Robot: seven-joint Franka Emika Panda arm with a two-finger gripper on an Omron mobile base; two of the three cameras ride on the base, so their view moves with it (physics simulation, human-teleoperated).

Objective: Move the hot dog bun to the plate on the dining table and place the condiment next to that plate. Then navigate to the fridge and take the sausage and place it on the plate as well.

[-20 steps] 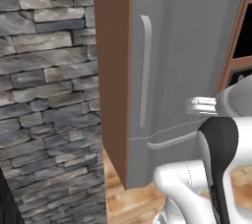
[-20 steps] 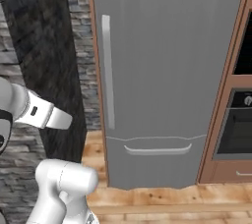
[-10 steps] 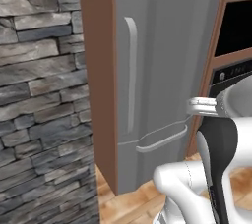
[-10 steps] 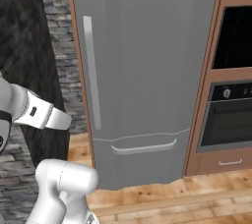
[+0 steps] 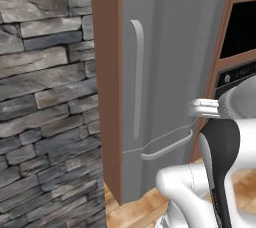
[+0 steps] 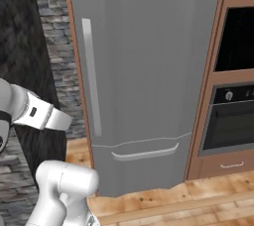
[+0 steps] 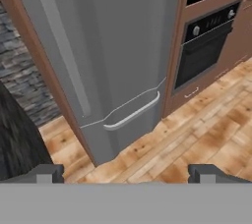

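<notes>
Claw [image 7: 126, 173] sits with its tips wide apart and nothing between them, pointing at the fridge [image 7: 106, 41], which is straight ahead with its door shut. Long vertical handle [image 7: 61, 46] up front-left, curved drawer handle [image 7: 132, 115] lower down. Built-in oven [image 7: 206, 41] off to the right, stone wall [image 5: 47, 97] left, wood floor [image 7: 197, 129] below. Oven dial markings are too small to read.

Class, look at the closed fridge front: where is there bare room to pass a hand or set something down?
Bare door panel lies right of the long handle on the fridge. Open wooden floor spreads before the oven. It is tightest where the stone wall and brown side panel border the fridge.
</notes>
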